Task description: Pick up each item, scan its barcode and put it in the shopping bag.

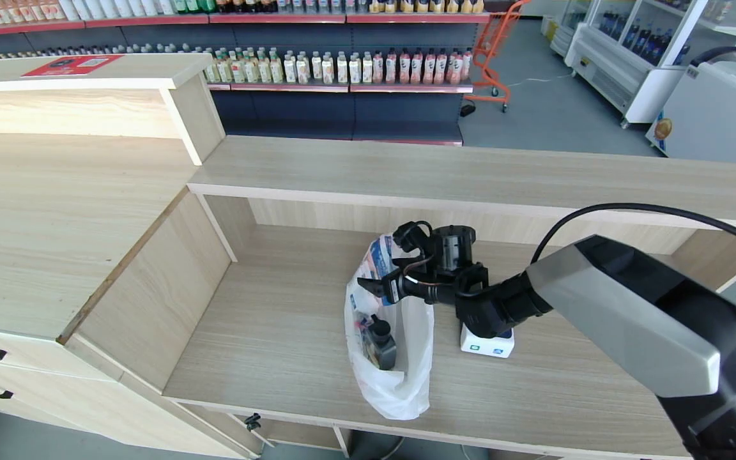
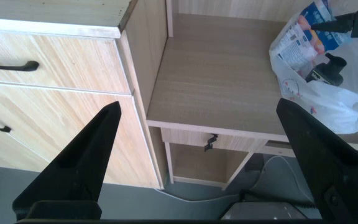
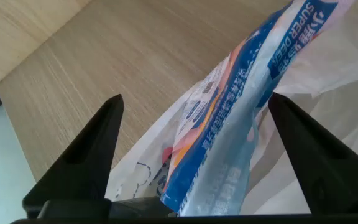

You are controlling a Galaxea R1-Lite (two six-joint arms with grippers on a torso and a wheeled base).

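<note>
I see pale wood-grain worktop (image 1: 266,332) across lower centre of head view. Thin, crinkled white plastic shopping bag (image 1: 406,383) stands on it at frame centre, mouth up. Glossy blue, white and pink packet (image 1: 377,255) sticks up tilted from bag mouth. Right hand (image 1: 374,289) at bag mouth, fingers spread wide either side of packet, gaps both sides. Small white rounded box (image 1: 486,345) just right of bag. Dark bottle (image 1: 382,342), black cap, inside bag. Left hand (image 2: 199,106) spread wide, holding nothing.

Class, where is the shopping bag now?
In the head view, the shopping bag stands on the counter, left of the white box, under the right tool.
</note>
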